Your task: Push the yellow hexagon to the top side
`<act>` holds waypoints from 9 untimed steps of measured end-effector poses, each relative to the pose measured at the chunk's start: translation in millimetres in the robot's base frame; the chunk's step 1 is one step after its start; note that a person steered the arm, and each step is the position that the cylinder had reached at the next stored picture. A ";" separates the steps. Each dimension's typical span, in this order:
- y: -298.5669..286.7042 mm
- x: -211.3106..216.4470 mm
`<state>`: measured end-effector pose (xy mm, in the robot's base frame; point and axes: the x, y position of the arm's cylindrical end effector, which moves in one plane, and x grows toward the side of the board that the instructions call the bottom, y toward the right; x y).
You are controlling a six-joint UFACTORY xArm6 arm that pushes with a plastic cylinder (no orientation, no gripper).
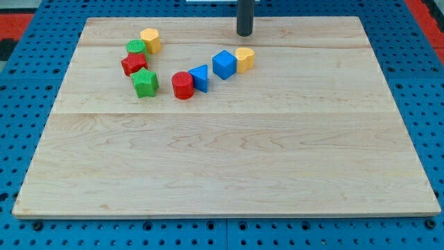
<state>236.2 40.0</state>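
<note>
Yellow hexagon [150, 39] already near desk [222, 173] top edge, at 11 o'clock, touching green block [136, 47]. My tip [245, 33] at 12 o'clock, well apart. No claw fitted, nothing held. Short final push left.

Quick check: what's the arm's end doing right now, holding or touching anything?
My tip: a bare rod with nothing to hold, touching no block, near the view's top, just above the yellow heart.
</note>
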 end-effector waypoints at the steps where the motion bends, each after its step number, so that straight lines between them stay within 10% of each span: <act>1: -4.0 -2.0; 3: -25.8 -44.2; 7: -276.9 2.2; 9: -237.5 23.3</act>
<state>259.5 -197.5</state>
